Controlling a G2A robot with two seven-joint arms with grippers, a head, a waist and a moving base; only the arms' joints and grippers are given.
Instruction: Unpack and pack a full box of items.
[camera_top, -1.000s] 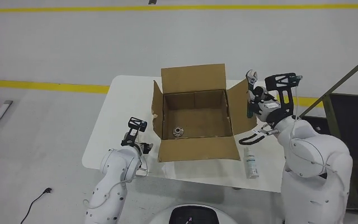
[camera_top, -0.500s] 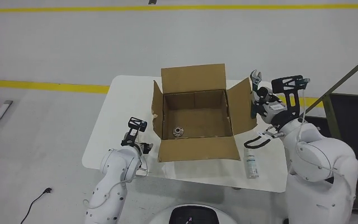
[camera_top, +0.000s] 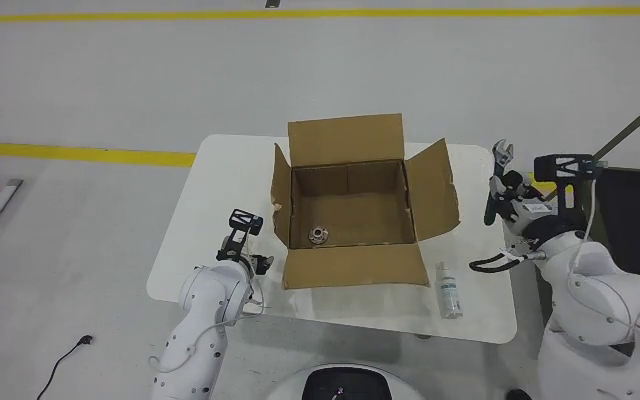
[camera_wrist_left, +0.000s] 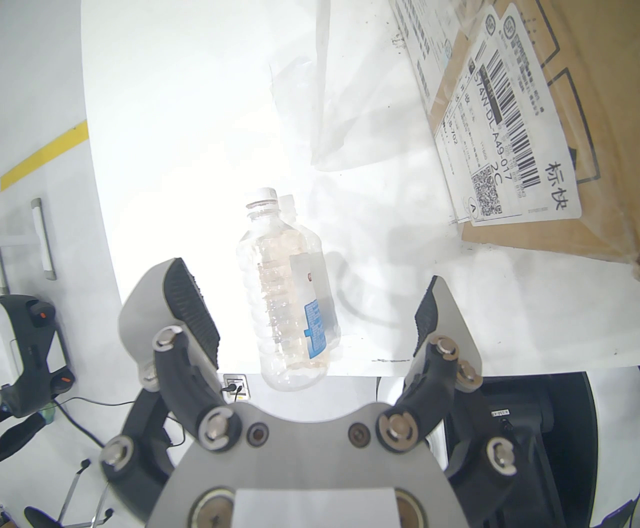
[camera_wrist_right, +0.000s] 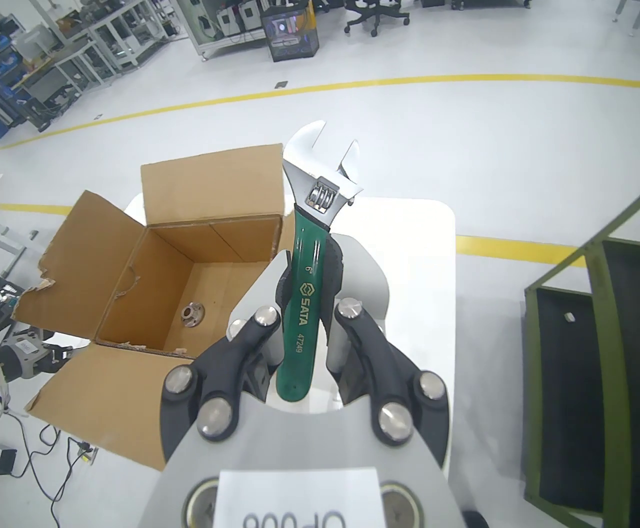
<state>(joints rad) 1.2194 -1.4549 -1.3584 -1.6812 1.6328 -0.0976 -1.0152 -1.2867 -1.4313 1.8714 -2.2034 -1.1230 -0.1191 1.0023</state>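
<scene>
Right claw (camera_wrist_right: 310, 277) clamps a green-handled, chrome-headed adjustable wrench (camera_wrist_right: 312, 235); left claw (camera_wrist_left: 307, 292) gapes apart.

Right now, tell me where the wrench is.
The wrench is clamped, head up, in the right gripper, above the right edge of the table, to the right of the open box.

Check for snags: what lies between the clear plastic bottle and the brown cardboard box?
Clear plastic film on the white table separates the clear plastic bottle from the brown cardboard box, per the left wrist view.
</scene>
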